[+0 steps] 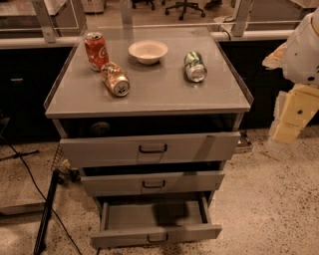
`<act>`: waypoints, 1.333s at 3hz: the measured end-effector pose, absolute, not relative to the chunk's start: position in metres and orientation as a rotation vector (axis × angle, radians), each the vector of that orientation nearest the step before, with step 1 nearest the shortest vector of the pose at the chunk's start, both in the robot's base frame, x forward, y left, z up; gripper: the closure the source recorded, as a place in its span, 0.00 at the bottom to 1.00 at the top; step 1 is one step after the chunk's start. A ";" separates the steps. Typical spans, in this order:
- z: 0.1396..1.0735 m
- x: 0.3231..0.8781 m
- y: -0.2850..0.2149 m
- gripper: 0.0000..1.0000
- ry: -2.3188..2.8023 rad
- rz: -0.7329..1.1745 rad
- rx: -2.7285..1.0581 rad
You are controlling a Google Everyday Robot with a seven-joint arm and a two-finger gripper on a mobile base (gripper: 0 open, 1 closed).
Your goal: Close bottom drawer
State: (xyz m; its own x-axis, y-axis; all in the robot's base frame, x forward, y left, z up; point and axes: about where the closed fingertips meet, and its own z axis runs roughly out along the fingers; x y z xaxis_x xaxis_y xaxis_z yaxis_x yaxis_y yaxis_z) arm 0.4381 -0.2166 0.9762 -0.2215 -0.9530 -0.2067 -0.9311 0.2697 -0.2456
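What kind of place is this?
Probably an office or lab workspace: wheeled chair bases in the background, a grey metal drawer cabinet with its bottom drawer open, a speckled hard floor. The gripper hangs beside the cabinet, at right.

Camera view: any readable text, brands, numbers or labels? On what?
No text can be quoted; nothing is legible.
Red can: white marking, too blurred to read.
Orange can: print too blurred to read.
Green can: print too blurred to read.
Bowl: no text.
Bottom drawer, pulled out: no label on its front.
Gripper, right of the cabinet: no marking visible.
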 end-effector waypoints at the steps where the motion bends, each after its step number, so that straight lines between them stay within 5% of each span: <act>1: 0.976 0.438 -0.217 0.00 2.232 -0.098 -1.725; 2: 0.976 0.438 -0.217 0.09 2.232 -0.098 -1.725; 4: 0.917 0.414 -0.206 0.63 2.225 -0.024 -1.694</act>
State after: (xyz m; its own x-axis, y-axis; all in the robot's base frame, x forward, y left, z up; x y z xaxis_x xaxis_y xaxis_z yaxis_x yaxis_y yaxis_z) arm 0.4138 -0.2064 0.9167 -0.2287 -0.9383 -0.2594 -0.9324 0.2877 -0.2186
